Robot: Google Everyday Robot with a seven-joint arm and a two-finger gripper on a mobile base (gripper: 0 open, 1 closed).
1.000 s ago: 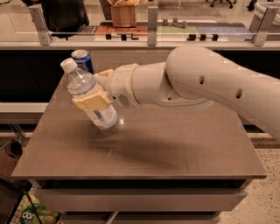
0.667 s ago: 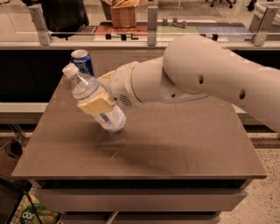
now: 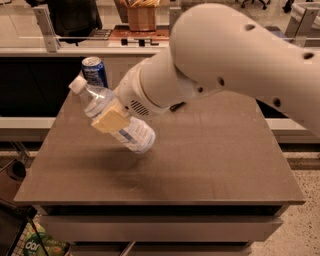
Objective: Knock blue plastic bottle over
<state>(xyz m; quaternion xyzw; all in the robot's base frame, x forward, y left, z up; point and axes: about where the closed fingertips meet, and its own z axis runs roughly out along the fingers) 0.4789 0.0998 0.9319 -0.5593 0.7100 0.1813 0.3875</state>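
Note:
The blue plastic bottle (image 3: 107,116) is clear and bluish with a white cap and a white-and-blue label. It is tilted steeply, cap up to the left, base down to the right just over the brown table (image 3: 210,160). My gripper (image 3: 111,120) is shut on the bottle's middle; its tan fingers (image 3: 110,120) clamp across the label. My big white arm (image 3: 235,55) reaches in from the upper right.
A shorter blue soda can (image 3: 94,71) stands upright at the table's back left corner, just behind the bottle's cap. A glass rail and a counter with a wooden box (image 3: 142,15) lie behind the table. The floor drops off at the left and front edges.
The bottle has tilted further over and moved right and lower with my gripper. The arm has swung closer to the camera. The can has not moved.

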